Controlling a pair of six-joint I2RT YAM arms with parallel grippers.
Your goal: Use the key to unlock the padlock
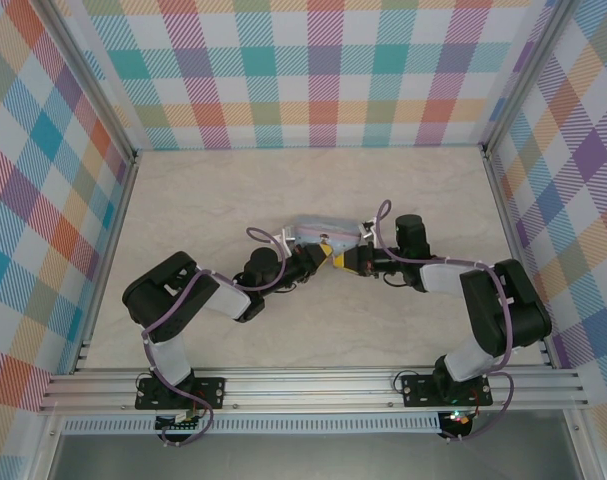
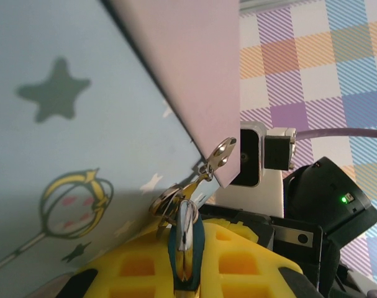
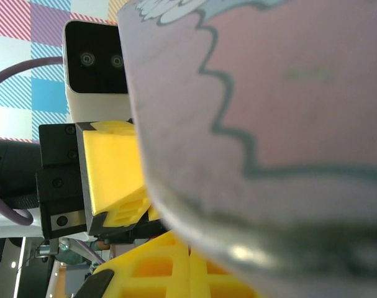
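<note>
Two yellow fingers of the left gripper [image 2: 185, 257] pinch a thin silvery metal piece [image 2: 187, 223] just beside the pale blue printed tin box [image 2: 82, 124]. Right gripper [image 1: 350, 258] sits at the tin's other end; its fingers are nearly shut.

Tin [image 2: 64, 155]: pale blue face, grey-green star prints, yellow ring-wand cartoon with pink dots, small white stars; side panel dusty pink.
Clasp [image 2: 219, 152]: silvery, brassy tint.
Left end effector [image 2: 185, 270]: yellow fingers, dark blue strip between.
Right end effector [image 3: 176, 267]: yellow fingers.
Walls [image 1: 323, 70]: plaid of teal, orange, pink, purple, yellow on white.
Counter [image 1: 233, 190]: cream, faint marbling.
Arms [image 1: 173, 300]: black, white sleeves.
Cables [image 1: 383, 225]: purple.
</note>
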